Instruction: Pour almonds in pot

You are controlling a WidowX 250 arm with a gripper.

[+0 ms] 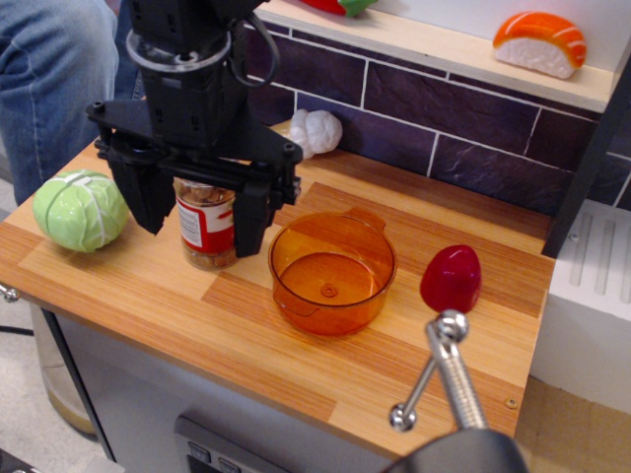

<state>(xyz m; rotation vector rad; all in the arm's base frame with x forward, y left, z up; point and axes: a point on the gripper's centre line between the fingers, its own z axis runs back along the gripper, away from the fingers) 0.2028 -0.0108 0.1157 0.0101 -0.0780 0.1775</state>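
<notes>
The gripper (200, 212) stands with its fingers spread around the almond jar (207, 229), apparently not pressing it. The orange pot (332, 272) sits at the jar's 3 o'clock.

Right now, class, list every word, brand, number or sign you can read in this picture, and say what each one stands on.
Nothing can be read for certain.
Red-and-white label on the clear cylindrical jar of almonds: print is too blurred to read, and the black gripper partly hides it.
Grey panel below the wooden counter: small marks, too small to read.
Translucent orange plastic pot: no text seen.
</notes>
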